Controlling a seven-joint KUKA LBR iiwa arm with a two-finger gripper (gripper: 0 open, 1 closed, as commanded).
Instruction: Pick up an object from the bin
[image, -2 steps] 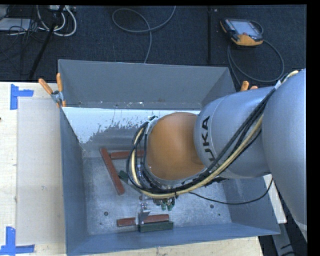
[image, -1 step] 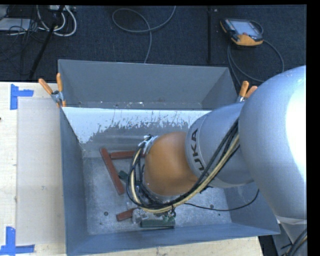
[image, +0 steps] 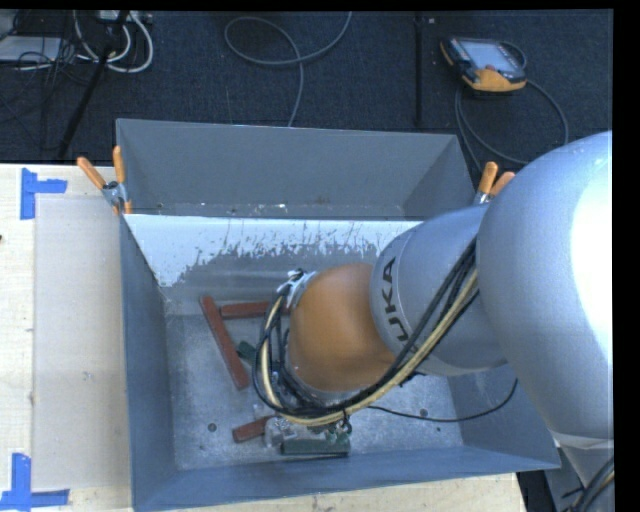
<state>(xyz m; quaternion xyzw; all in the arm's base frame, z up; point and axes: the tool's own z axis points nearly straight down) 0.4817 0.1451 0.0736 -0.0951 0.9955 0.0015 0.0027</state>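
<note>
**Desk:** Where is the gripper sitting?

**Me:** Low in the bin (image: 145, 350), at about 6 o'clock on the floor and close to the front wall. I can see the gripper (image: 312, 443) poking out under the orange cover (image: 335, 335). The cables (image: 272, 372) loop round the cover's 9 o'clock side.

**Desk:** Open or closed?

**Me:** I can't tell. The cover sits right over it from my angle.

**Desk:** What is nearest to it?

**Me:** A short brown piece (image: 250, 430), lying flat just beside the gripper at its 9 o'clock. I can't see that it's gripped, and I can't say whether they touch.

**Desk:** Anything else?

**Me:** A long brown stick (image: 224, 340) slants across the floor toward 10 o'clock. A second stick (image: 247, 310) meets its upper end.

**Desk:** Why is the wrist so low and upright?

**Me:** My guess is that everything here lies flat on the metal, so a pick has to come straight down onto the floor. The arm enters from 3 o'clock and folds over, which is why the cover blocks my view.
</note>
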